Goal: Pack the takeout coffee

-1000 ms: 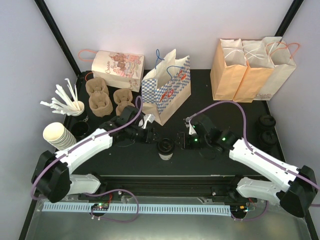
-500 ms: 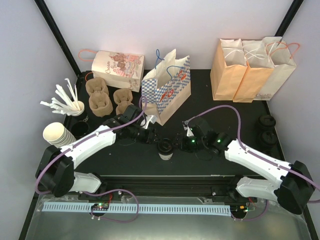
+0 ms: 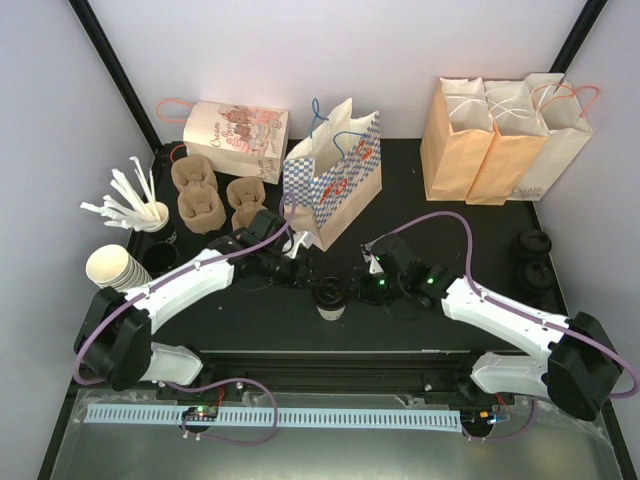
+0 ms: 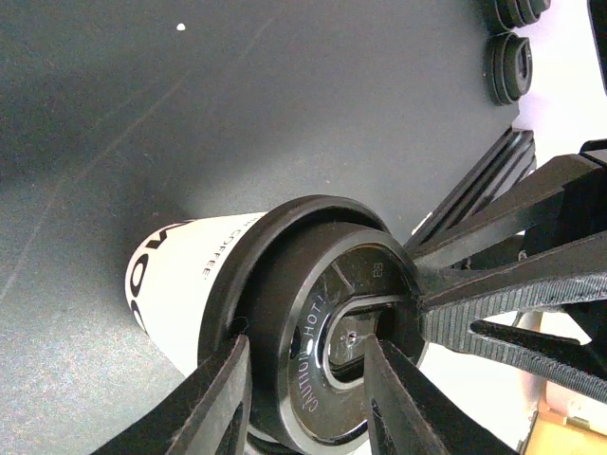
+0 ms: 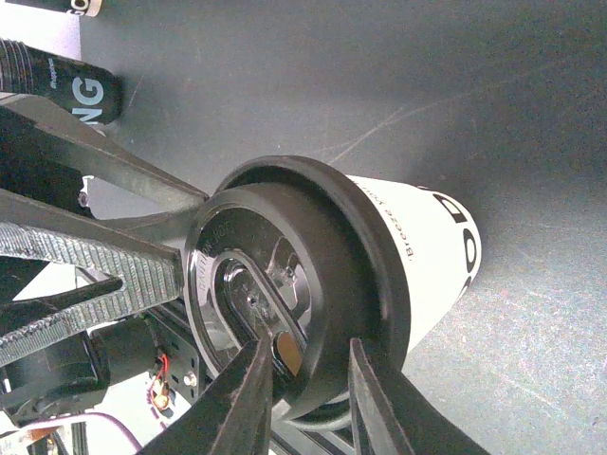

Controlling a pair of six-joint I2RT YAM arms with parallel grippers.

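The coffee cup (image 3: 331, 298) stands upright on the black table (image 3: 440, 215), near the front, between my two arms. My left pincer (image 4: 305, 403), open, touches one side of its black lid (image 4: 322, 332). My right pincer (image 5: 302, 403) pinches the other side (its fingers sit tight on the rim). The checkered bag (image 3: 333, 172) stands just behind.

Both end effectors (image 3: 303, 273) (image 3: 362, 282) low, facing inward
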